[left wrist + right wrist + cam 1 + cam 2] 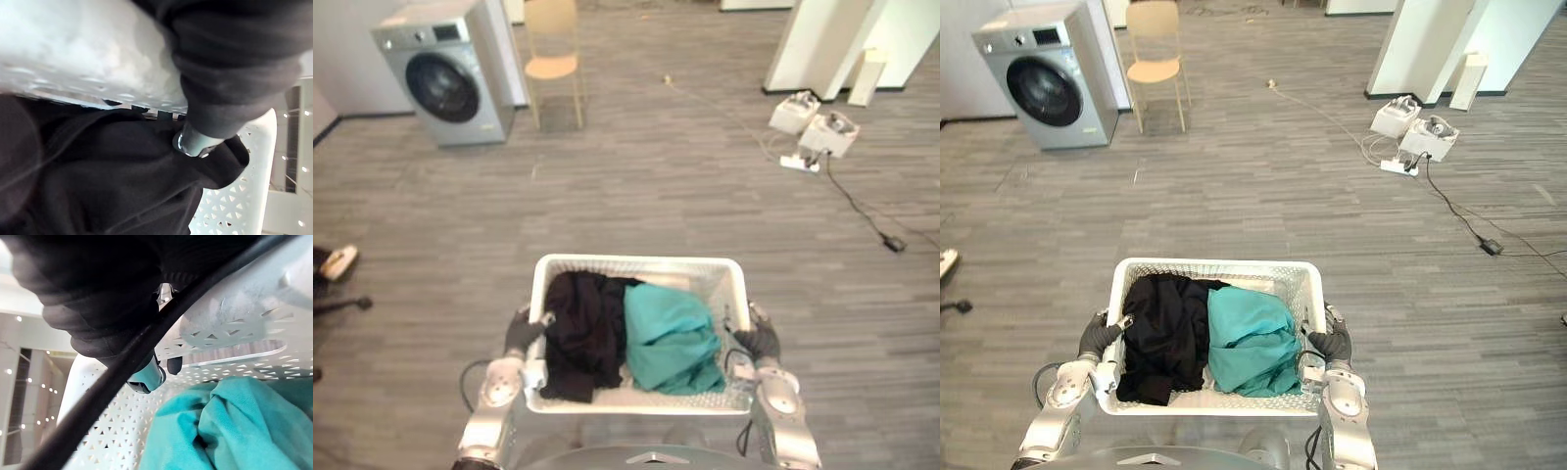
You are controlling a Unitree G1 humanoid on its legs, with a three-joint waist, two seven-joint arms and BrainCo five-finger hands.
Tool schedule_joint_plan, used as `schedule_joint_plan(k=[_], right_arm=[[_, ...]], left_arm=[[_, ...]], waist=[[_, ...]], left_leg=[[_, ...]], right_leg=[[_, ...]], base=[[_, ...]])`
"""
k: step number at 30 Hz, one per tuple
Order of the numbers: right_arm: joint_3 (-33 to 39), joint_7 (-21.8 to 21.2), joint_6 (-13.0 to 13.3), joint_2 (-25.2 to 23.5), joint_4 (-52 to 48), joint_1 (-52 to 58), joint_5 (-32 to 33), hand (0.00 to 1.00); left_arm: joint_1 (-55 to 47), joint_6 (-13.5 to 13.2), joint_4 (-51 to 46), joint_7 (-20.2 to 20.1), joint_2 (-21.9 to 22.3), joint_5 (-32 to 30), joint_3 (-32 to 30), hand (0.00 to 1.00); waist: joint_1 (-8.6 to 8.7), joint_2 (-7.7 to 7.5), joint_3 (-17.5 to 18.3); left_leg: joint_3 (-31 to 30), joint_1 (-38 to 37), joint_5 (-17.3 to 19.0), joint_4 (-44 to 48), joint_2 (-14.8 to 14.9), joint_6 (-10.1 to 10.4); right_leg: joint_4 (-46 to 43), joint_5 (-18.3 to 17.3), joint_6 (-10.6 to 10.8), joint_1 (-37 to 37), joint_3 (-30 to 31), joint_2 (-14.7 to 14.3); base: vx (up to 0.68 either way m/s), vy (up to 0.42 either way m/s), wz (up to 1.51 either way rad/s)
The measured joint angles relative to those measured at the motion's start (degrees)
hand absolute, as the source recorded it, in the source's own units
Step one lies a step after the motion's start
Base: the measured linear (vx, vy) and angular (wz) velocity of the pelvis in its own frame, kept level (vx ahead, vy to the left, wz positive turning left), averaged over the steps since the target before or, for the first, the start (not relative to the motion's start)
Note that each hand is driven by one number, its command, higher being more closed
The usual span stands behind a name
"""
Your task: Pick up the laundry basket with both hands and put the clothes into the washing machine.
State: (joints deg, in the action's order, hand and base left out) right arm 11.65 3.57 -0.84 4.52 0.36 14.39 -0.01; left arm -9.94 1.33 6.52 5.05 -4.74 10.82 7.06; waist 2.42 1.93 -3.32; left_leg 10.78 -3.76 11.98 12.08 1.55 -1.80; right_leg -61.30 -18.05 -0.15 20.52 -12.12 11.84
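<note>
the grey floor (656, 186) spreads wide all around. the washing machine (445, 73) stands far off at the back left with its round door closed, and a light wooden chair (553, 59) is just beside it. the white laundry basket (636, 261) is close in front of the robot, held between both hands. inside it a black garment (582, 333) lies on the left part and a teal garment (671, 338) on the right part, touching each other. the left hand (522, 333) is clamped on the left rim, with one finger hooked inside against the black cloth. the right hand (762, 343) has its fingers curled over the right rim.
</note>
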Motion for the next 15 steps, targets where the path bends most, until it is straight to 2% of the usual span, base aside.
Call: schedule_joint_plan(k=[1,2,3,4,5,6,7,8,9,10,11,12,14,15], right_arm=[[0.1,0.0,0.0,0.0,-0.8,0.1,0.0,1.00],[0.5,0.0,0.0,0.1,-2.4,0.2,0.0,1.00],[0.5,0.0,0.0,0.4,-2.9,0.2,0.0,1.00],[0.4,0.0,0.0,0.5,-3.2,0.2,-0.1,1.00],[0.1,0.0,0.2,0.7,-4.1,0.9,-0.1,1.00],[-0.1,0.0,0.2,0.7,-3.8,0.9,-0.2,1.00],[-0.2,0.1,-0.1,0.8,-3.7,1.1,-0.2,1.00],[-0.2,0.2,-0.1,0.7,-4.1,1.5,-0.2,1.00],[-0.2,0.2,-0.1,0.8,-4.4,1.6,-0.1,1.00],[-0.2,0.3,-0.1,1.3,-5.1,1.6,-0.1,1.00],[-0.2,0.6,-0.1,1.6,-5.8,1.7,0.0,1.00],[-0.2,1.0,-0.1,1.8,-6.5,1.8,0.1,1.00],[-0.2,1.6,-0.1,1.8,-6.5,2.1,0.2,1.00],[-0.2,1.9,-0.1,1.8,-6.9,2.3,0.4,1.00]], left_arm=[[0.5,-0.2,-0.7,0.0,0.0,0.0,0.0,1.00],[1.9,-0.3,-1.3,-0.3,0.0,0.0,0.2,1.00],[3.3,-0.3,-1.3,-0.5,-0.2,0.0,0.3,1.00],[3.7,-0.4,-1.3,-0.5,-0.4,0.0,0.3,1.00],[3.8,-0.4,-1.0,-0.5,-0.7,0.1,0.5,1.00],[3.7,-0.4,-0.2,-0.5,-0.2,0.1,0.4,1.00],[3.4,-0.4,1.6,-0.3,0.8,0.1,-0.2,1.00],[3.2,-0.3,2.3,-0.1,1.0,0.1,-0.3,1.00],[3.2,-0.2,2.3,-0.1,1.4,0.1,-0.3,1.00],[3.1,-0.2,2.3,-0.1,2.0,0.1,-0.5,1.00],[2.7,-0.2,2.4,0.0,2.4,0.2,-0.5,1.00],[1.7,-0.2,2.7,0.1,2.7,0.7,-0.4,1.00],[1.5,-0.2,3.4,0.1,2.7,1.6,-0.3,1.00],[1.2,-0.2,3.2,0.1,3.1,1.6,-0.2,1.00]], waist=[[0.44,0.19,-0.4],[1.44,0.58,-0.8],[2.17,0.13,-0.7],[2.57,-0.47,-0.8],[3.44,-1.47,-0.9],[3.65,-1.23,-0.9],[3.11,-1.06,-0.7],[3.20,-0.52,-0.9],[3.34,0.48,-1.2],[2.83,1.84,-1.8],[2.15,2.07,-1.9],[1.44,1.52,-2.4],[1.14,0.35,-3.0],[0.87,-0.11,-3.1]], left_leg=[[0.1,-1.6,0.0,-1.1,0.2,0.0],[0.3,-3.7,0.8,-2.4,0.9,1.3],[0.7,-6.2,1.6,-4.3,1.2,2.5],[0.8,-7.8,2.1,-5.5,0.9,3.2],[-0.1,-11.8,4.7,-6.7,1.2,5.5],[-0.4,-13.7,5.4,-6.4,2.1,6.1],[-0.2,-13.2,5.4,0.2,4.0,5.3],[-0.1,-8.7,4.7,13.7,7.4,3.8],[0.0,-5.3,2.5,23.0,10.2,3.4],[-0.1,1.5,-6.9,39.1,16.1,2.7],[0.4,5.5,-10.0,50.6,19.4,2.3],[0.3,9.8,-9.9,63.3,21.6,1.3],[2.0,13.1,-8.2,67.7,21.6,-0.7],[3.3,15.4,-6.8,67.4,21.4,-0.9]], right_leg=[[4.4,-0.2,0.0,2.2,-0.6,-0.1],[15.1,0.8,0.2,5.8,-1.3,-0.2],[29.9,5.4,0.7,7.5,-0.6,-0.2],[36.7,8.0,1.1,7.3,-0.1,-0.2],[39.4,11.7,2.1,7.7,2.8,-0.5],[36.4,13.9,2.0,8.0,4.1,-1.9],[31.3,14.7,1.6,8.2,5.5,-3.4],[28.6,14.0,0.1,7.0,4.0,-4.3],[27.8,12.0,-0.6,6.0,3.1,-5.3],[26.7,9.2,-2.7,3.4,1.7,-7.6],[26.1,7.3,-4.0,1.4,1.5,-9.4],[27.1,4.8,-5.2,-4.4,1.2,-10.9],[30.2,3.0,-5.4,-10.5,1.6,-11.3],[32.4,2.0,-5.3,-13.4,2.0,-11.7]], base=[[0.59,-0.076,0.20],[0.58,-0.126,0.30],[0.57,-0.157,0.35],[0.62,-0.200,0.42],[0.55,-0.199,0.28],[0.74,-0.310,0.09],[0.75,-0.395,-0.11],[0.71,-0.398,-0.09],[0.72,-0.384,-0.01],[0.58,-0.265,-0.20],[0.85,-0.337,-0.39],[0.68,-0.238,-0.36],[0.61,-0.195,-0.09],[0.56,-0.152,0.00]])
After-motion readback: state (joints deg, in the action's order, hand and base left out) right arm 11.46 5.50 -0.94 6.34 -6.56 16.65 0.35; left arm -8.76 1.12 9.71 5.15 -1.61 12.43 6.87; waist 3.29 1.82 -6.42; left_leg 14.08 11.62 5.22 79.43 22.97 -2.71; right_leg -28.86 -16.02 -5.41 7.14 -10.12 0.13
